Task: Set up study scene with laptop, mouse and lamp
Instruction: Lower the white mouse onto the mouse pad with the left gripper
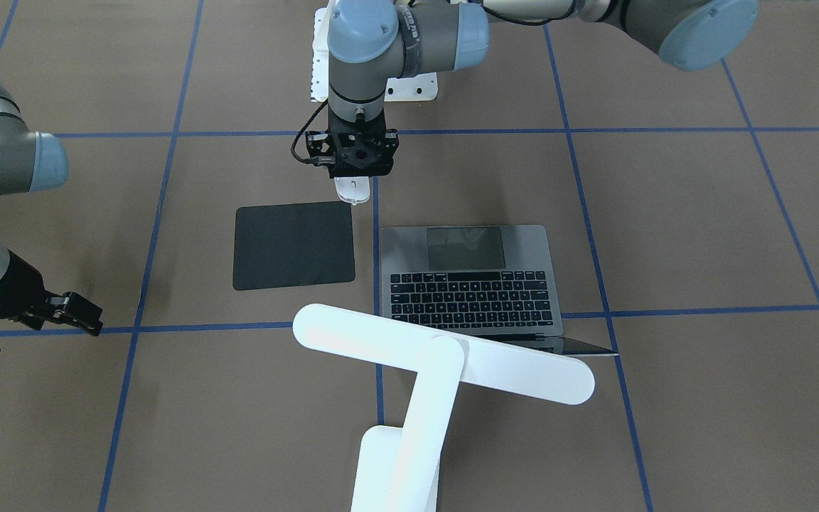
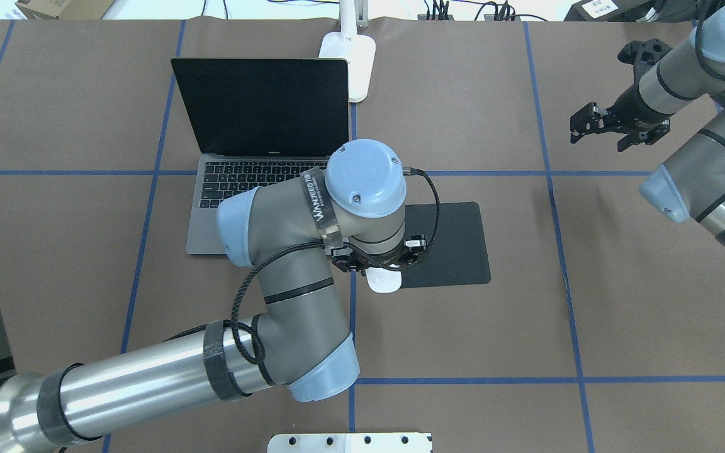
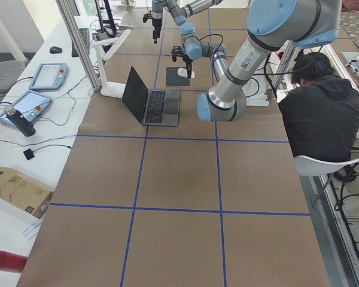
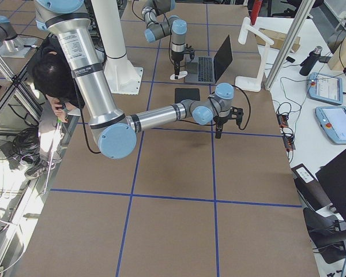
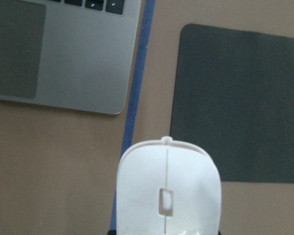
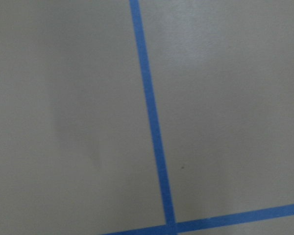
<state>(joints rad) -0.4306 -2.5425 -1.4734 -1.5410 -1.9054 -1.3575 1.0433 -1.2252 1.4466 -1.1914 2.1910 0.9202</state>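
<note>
The space-grey laptop [image 1: 473, 281] stands open on the table, its dark screen [image 2: 262, 107] facing the robot. To the robot's right of it lies a flat black mat [image 2: 457, 245]. My left gripper [image 2: 380, 267] is shut on the white mouse [image 2: 383, 282], which hangs over the blue tape line just off the mat's near-left corner; the left wrist view shows the mouse [image 5: 168, 193] close up. The white lamp [image 1: 438, 355] stands behind the laptop, its base [image 2: 353, 56] at the far edge. My right gripper [image 2: 614, 129] hovers open and empty, far to the right.
The white bolted pedestal [image 2: 350, 442] sits at the robot's side of the table. Blue tape lines [image 6: 152, 117] cross the brown surface. A person [image 3: 323, 107] sits beside the table near the robot. Tablets and cables lie on the side bench [image 3: 30, 107].
</note>
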